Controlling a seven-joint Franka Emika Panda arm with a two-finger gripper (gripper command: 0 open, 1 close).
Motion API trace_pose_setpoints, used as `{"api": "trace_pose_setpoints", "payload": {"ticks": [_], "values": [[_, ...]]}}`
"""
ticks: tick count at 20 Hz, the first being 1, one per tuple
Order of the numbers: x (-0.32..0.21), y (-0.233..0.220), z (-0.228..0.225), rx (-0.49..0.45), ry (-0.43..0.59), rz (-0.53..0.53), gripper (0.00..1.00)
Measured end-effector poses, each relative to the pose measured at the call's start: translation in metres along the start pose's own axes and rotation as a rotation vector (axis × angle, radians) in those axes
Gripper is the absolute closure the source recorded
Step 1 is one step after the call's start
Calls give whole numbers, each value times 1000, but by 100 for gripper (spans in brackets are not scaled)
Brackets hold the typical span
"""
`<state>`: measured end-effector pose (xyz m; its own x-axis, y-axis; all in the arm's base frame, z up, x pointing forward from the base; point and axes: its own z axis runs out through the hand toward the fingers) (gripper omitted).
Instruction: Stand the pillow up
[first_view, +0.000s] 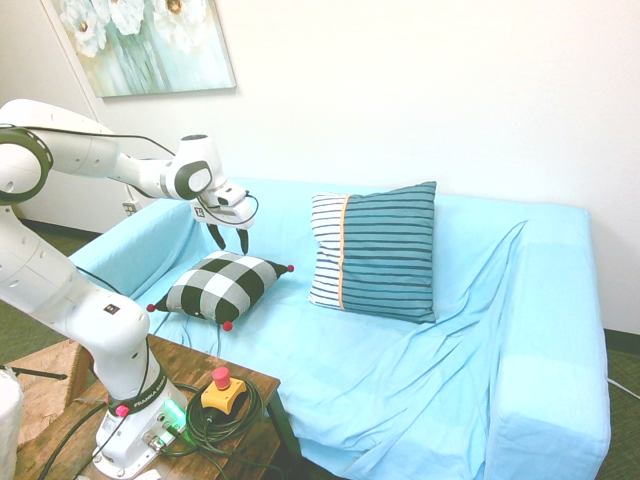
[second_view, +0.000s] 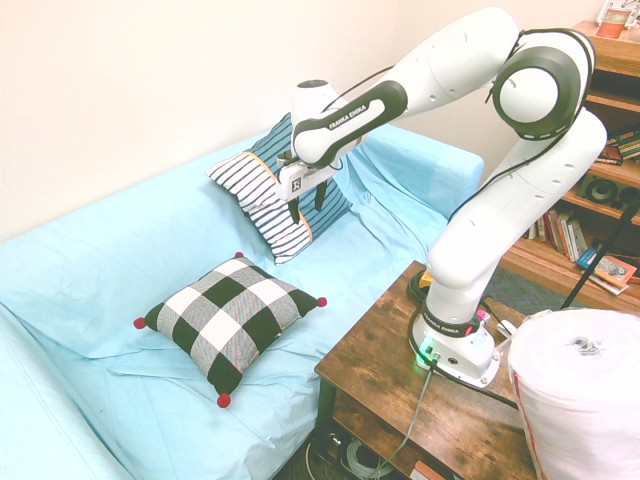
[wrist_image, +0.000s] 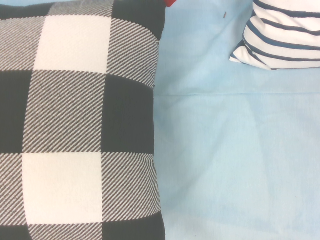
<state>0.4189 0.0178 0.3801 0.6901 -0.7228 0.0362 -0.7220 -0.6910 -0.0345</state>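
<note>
1. Nearest, lower left of the first exterior view: wooden table.
2. Left of centre: checked pillow, lying flat on blue sofa.
3. Just above: pincer, open, empty.
4. Upper left: floral painting.

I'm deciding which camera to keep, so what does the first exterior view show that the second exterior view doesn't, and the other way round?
Only the first: the painting of white flowers on the wall and the red push button on a yellow box.
Only the second: the wooden bookshelf.
Both: the black-and-white checked cushion with red pom-poms lying flat, the teal-and-white striped pillow, the light-blue covered sofa and the open gripper.
</note>
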Motion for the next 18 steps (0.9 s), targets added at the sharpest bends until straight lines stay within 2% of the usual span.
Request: {"api": "trace_pose_setpoints", "payload": {"ticks": [5,7,11,15,18], "values": [[-4,-3,7,9,9,-9,0],[-22,-7,23,10,18,-26,0],[-94,-15,83,-11,24,-91,0],[-163,-45,133,-42,19,-163,0],[-199,-46,178,-71,21,-179,0]]}}
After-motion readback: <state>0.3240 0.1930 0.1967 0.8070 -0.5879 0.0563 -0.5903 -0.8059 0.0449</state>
